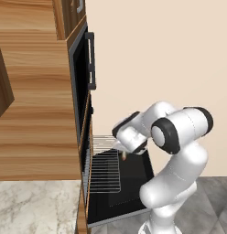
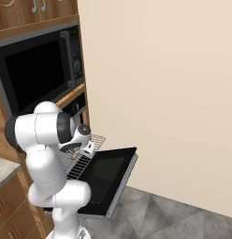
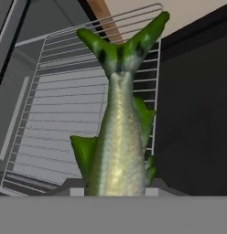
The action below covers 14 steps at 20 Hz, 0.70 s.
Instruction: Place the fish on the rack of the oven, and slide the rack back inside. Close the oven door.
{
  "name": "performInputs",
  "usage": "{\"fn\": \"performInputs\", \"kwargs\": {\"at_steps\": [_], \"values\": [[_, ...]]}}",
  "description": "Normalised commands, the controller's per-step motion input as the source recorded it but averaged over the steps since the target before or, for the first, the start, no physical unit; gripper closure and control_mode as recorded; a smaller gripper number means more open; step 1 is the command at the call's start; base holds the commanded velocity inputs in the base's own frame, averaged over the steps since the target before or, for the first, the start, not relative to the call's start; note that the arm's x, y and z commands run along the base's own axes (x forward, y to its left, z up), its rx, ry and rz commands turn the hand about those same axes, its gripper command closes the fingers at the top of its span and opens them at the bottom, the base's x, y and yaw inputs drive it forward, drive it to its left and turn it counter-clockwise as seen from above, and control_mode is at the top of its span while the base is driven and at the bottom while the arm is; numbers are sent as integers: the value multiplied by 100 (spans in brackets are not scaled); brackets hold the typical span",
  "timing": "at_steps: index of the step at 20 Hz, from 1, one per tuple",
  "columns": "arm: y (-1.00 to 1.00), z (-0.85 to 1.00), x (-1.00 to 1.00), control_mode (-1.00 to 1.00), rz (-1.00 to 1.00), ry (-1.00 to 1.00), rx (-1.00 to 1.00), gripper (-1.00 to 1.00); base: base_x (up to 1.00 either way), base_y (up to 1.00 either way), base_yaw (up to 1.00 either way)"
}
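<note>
jaws: clamped on fish (image 3: 119, 137), tail pointing away | long axis: straight out from jaws, along pulled-out rack (image 3: 65, 114) | position: above rack's door-side edge | beyond: open oven door (image 3: 197, 114) | next: lower, release

The rack (image 1: 105, 171) lies bare above the lowered oven door (image 1: 129, 187), apparently unobstructed from above.

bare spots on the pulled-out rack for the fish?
The silver wire rack looks bare across its whole grid, from the dark oven cavity out to its front edge over the open black glass oven door. The one crowded spot is the rack's edge nearest the door, where the hand hangs with the olive-green fish.
</note>
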Motion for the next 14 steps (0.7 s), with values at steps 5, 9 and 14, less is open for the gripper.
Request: {"fn": "performInputs", "kwargs": {"at_steps": [5, 9, 14], "values": [[2, -40, 30, -100, 0, 0, 0, 100, 0, 0, 0], [0, -41, 32, -100, 0, 0, 0, 100, 0, 0, 0], [0, -39, 44, -100, 0, 0, 0, 100, 0, 0, 0]]}}
